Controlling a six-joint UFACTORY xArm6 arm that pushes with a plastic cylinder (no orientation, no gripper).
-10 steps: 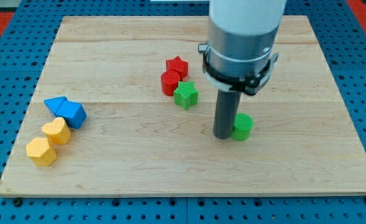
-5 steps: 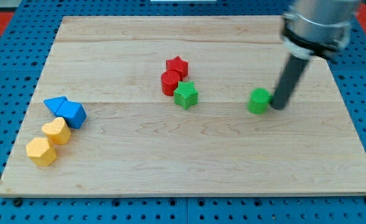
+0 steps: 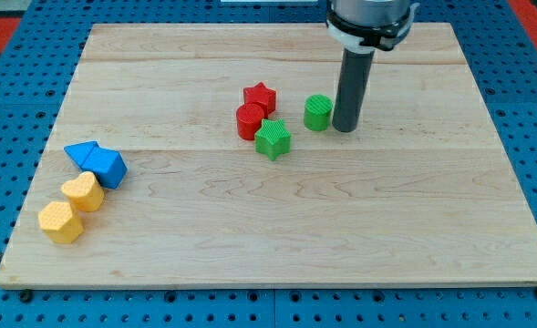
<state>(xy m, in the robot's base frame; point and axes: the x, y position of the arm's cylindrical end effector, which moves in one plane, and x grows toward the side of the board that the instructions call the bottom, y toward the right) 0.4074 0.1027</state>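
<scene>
My tip [image 3: 345,128] rests on the board just right of the green cylinder [image 3: 318,112], touching or nearly touching its right side. Left of that cylinder sits a cluster: a red star [image 3: 260,96] at the top, a red cylinder [image 3: 250,121] below it, and a green star [image 3: 273,139] at the lower right of the cluster. A small gap separates the green cylinder from the green star.
At the view's left lie two blue blocks, a triangle-like one [image 3: 82,152] and one beside it [image 3: 108,168]. Below them sit a yellow heart [image 3: 83,191] and a yellow hexagon-like block [image 3: 60,221]. The wooden board [image 3: 277,246] lies on blue pegboard.
The rod swung from left of the green cylinder around to its right side, and the cylinder moved up and left toward the red and green cluster. Other blocks stayed put.
</scene>
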